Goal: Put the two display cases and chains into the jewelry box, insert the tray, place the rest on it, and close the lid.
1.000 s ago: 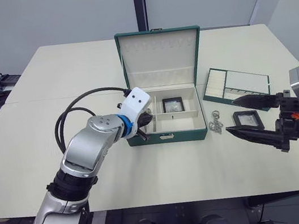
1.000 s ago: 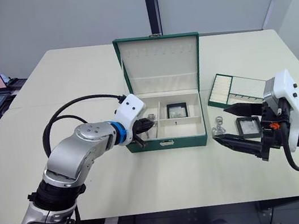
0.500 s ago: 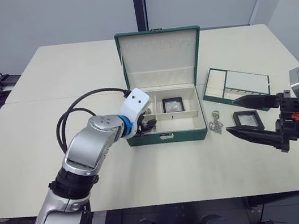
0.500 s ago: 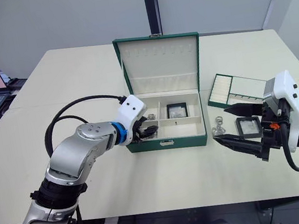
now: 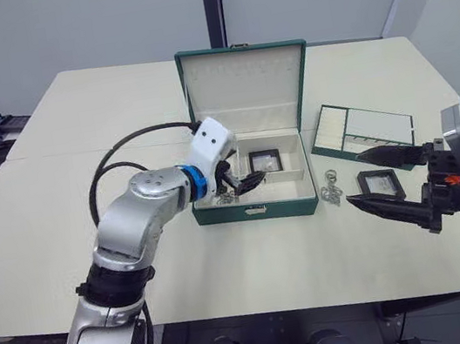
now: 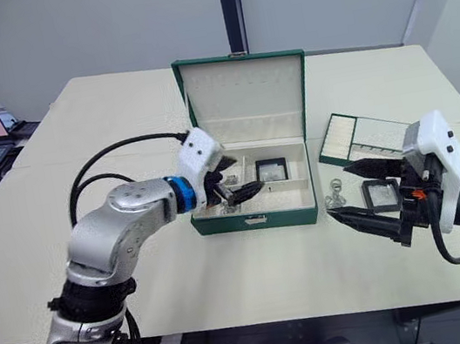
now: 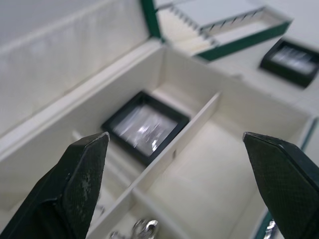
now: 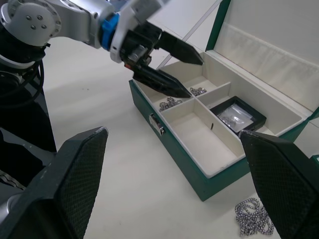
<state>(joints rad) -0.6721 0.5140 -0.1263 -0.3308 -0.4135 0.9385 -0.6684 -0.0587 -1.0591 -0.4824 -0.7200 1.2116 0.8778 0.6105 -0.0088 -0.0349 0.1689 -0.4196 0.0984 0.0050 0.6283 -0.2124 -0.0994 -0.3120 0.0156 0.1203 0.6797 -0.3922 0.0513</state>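
Green and cream, the jewelry box (image 6: 256,194) stands open on the desk (image 5: 61,218) with its lid (image 6: 243,99) upright; the loading step is partly done. One display case (image 8: 238,114) lies in a rear compartment and two bunches of chains (image 8: 171,103) lie in the compartments at the box's left end; the large front compartment looks bare. The left gripper (image 6: 233,180) hangs over those left compartments with its fingers spread and nothing between them. The second display case (image 5: 382,185) sits on the desk just in front of the tray (image 5: 361,127), and another chain (image 5: 332,188) lies on the desk between the box and that case; the right gripper (image 5: 370,177) hovers by the case, fingers spread, holding nothing. The next move probably falls to the right arm: close on the case or the loose chain and carry it to the box; the tray goes in only after that.
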